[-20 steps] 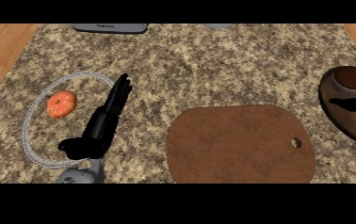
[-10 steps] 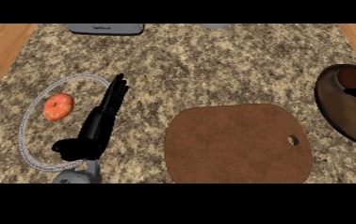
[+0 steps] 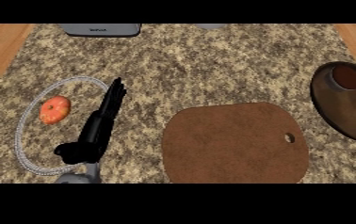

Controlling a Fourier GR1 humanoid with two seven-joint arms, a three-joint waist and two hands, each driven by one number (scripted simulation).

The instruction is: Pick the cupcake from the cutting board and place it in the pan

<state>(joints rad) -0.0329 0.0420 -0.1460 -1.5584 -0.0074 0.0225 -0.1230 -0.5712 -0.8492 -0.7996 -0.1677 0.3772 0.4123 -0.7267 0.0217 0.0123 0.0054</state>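
Speckled granite counter (image 3: 208,63) seen from above. At 9 o'clock, a clear round glass plate (image 3: 28,124) carries an orange-red fruit (image 3: 55,109). Just beside it, the black left hand (image 3: 97,129) lies open, fingers straight toward 12 o'clock, holding nothing. At 5 o'clock, the brown rounded wooden cutting board (image 3: 230,145). At 3 o'clock, the dark brown pan (image 3: 327,103) holds what appears to be the cupcake (image 3: 344,78).

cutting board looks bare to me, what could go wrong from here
1. The cutting board shows no cupcake, and a brown thing already sits in the pan, half cut off at the right edge. Another grasp at the board might find nothing.
2. The left hand lies open across the clear plate's rim, close to the orange fruit. A sweep could knock it.
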